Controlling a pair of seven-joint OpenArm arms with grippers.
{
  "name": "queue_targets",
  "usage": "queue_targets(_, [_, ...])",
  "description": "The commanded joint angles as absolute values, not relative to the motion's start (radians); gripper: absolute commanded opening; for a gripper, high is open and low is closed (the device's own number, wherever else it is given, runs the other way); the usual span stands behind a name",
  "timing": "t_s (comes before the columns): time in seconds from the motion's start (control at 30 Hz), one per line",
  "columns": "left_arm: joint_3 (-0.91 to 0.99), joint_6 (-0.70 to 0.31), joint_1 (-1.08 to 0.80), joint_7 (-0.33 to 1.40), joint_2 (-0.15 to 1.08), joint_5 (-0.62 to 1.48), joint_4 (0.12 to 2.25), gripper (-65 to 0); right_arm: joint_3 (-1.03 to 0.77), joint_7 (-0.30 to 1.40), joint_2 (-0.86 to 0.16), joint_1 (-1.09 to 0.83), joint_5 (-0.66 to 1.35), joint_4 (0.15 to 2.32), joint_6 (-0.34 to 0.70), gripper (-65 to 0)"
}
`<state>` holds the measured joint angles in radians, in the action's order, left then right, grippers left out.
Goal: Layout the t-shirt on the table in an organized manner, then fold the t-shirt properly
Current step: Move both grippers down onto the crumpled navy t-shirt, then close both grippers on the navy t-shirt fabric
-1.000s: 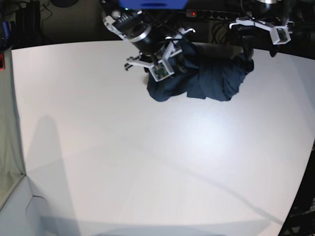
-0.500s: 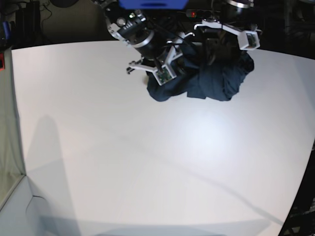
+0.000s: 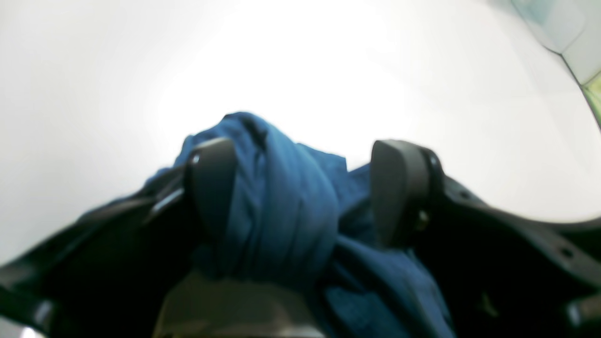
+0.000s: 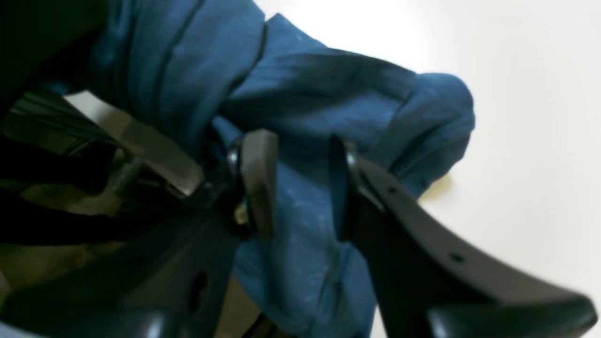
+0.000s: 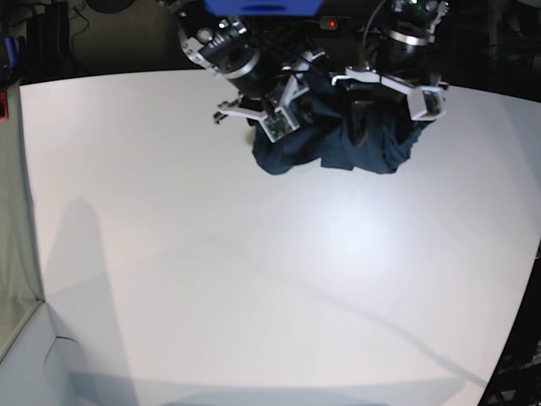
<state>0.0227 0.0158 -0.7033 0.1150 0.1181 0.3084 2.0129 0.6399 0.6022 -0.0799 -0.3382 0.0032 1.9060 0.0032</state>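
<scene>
The dark navy t-shirt [image 5: 347, 145] lies crumpled in a heap near the far edge of the white table [image 5: 254, 279]. My right gripper [image 4: 300, 188] is partly open over the t-shirt [image 4: 305, 244], and cloth shows beyond the narrow gap between its pads. In the base view this arm [image 5: 254, 80] stands at the heap's left end. My left gripper [image 3: 305, 188] is open and set down over the heap's right part. A thick roll of the t-shirt [image 3: 281, 202] rests against its left finger [image 3: 211, 188], apart from the right finger [image 3: 399, 188].
Behind the table's far edge is a dark area with cables and a power strip [image 5: 363, 24]. The tabletop's curved edge [image 5: 517, 330] runs down the right side. A grey panel [image 5: 13, 254] borders the left side.
The left arm has swung in from the far right edge and come down over the shirt's right part. The right arm and the shirt have hardly moved.
</scene>
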Motion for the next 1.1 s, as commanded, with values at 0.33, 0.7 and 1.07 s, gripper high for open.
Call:
queue_targets(0.33, [0.096,0.015,-0.642,0.189,0.038,0.308,2.022,-21.3,0.641,0.578,-0.087,-0.337,0.007,1.922,0.005,-44.7])
queue_targets(0.7, [0.119,0.013,-0.579,0.282,0.027,0.314,1.994,-21.3,0.641,0.578,-0.085,-0.331,0.007,1.906,0.005,-44.7])
queue_targets(1.07, [0.124,0.010,-0.552,0.395,-0.012,0.312,1.994,-21.4,0.641,0.578,-0.085,-0.329,0.007,1.890,0.005,-44.8])
